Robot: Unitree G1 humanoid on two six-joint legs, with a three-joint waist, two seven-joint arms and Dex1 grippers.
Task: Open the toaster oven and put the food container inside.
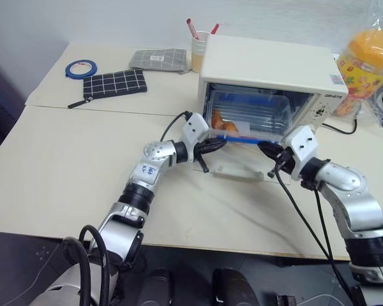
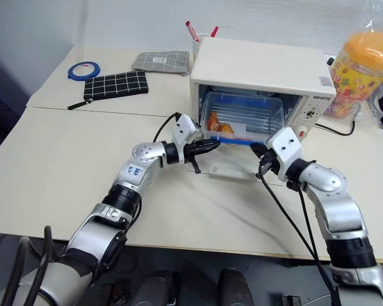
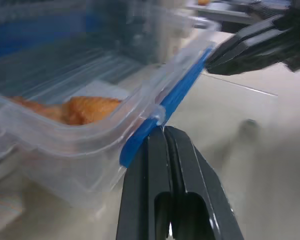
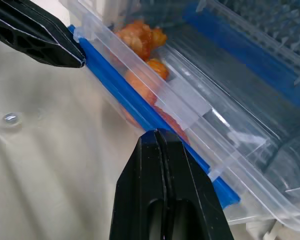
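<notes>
With its glass door dropped flat onto the tabletop, the toaster oven stands open at the far right-centre of the cream surface, and the food container sits mostly inside its cavity, long blue clip strip facing outward at the opening, orange-brown food pieces showing at its left end. Left pincer fingers pressed together, tips right at the container's front left corner on the blue strip; left wrist view shows the closed tips meeting the blue edge, though contact vs just beside is hard to call. Right pincer also pressed together, holding nothing, tips against the blue strip nearer the front right part; right wrist view shows its closed tips on the strip with the other pincer's black fingers at the strip's far end. Both arms point roughly level toward the oven opening, converging from either side. Behind the oven: a cup of pens; off to its left: grey checked cloth, black grid-pattern pouch, blue tape roll. Orange-lidded yellow jar in clear wrap just right of the oven, a black cable running along the tabletop under it
</notes>
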